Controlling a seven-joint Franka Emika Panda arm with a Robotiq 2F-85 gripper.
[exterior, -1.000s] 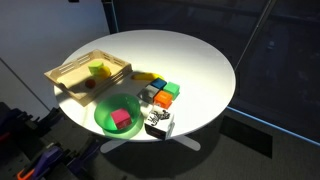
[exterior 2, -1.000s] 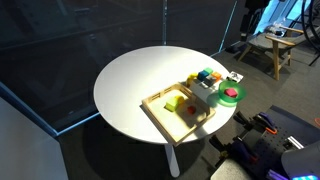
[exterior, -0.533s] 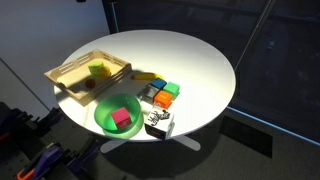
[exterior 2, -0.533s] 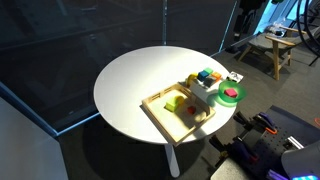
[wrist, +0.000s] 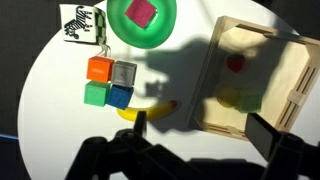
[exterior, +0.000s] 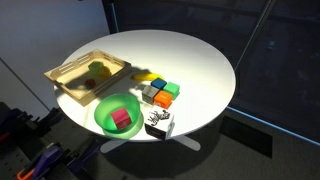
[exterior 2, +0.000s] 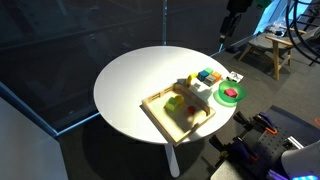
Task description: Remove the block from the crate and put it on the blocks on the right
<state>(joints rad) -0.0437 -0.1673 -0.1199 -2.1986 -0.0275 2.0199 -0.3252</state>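
The lime block (wrist: 252, 100) lies inside the light wood crate (wrist: 290, 60), next to a yellow round item and a small red item. The crate also shows in both exterior views (exterior: 62, 78) (exterior 2: 158, 108), now in shadow. The blocks (wrist: 110, 82), an orange, green, grey and blue cluster, sit on the white table, also in both exterior views (exterior: 160, 93) (exterior 2: 207, 77). My gripper (wrist: 200, 130) is open and empty, high above the table between the blocks and the crate.
A green bowl (wrist: 120, 35) (exterior: 105, 118) holds a pink-magenta cube (wrist: 144, 13). A black-and-white patterned box (wrist: 83, 21) (exterior: 158, 124) stands by the table edge. A yellow banana (wrist: 150, 108) lies between the crate and the blocks. The arm (exterior 2: 234, 12) shows at the top.
The arm has moved in an exterior view at the top. Its shadow now falls over the crate and the banana. Nothing on the table has moved.
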